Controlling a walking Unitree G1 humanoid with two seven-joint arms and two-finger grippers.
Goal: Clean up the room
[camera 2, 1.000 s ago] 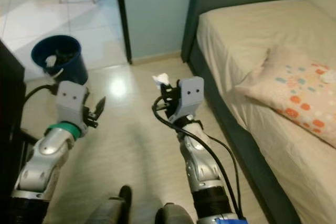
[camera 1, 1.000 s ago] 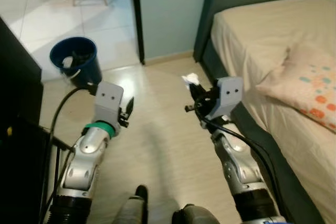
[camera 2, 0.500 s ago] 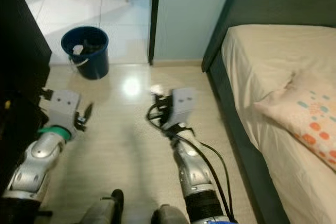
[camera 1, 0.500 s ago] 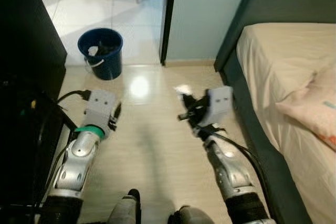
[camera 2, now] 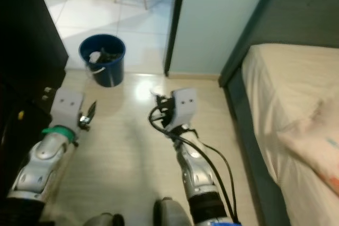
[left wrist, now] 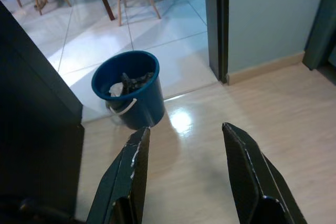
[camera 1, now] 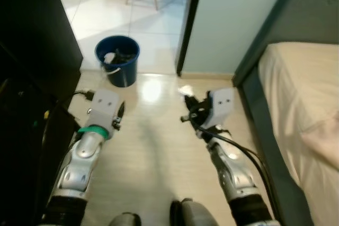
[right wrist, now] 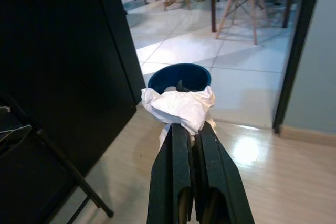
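Blue bucket (camera 1: 117, 60), white crumpled tissue (right wrist: 178, 106)

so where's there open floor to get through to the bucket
Bare wood floor runs between the left gripper and the right gripper, which is shut on a white tissue, straight up to the blue bucket. It is tight beside the black cabinet and the bed.

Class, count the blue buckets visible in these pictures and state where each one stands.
1. The blue bucket stands on the wood floor just before the doorway's white tiles, ahead of the left gripper, with rubbish already inside. Others could be hidden beyond the dark cabinet.
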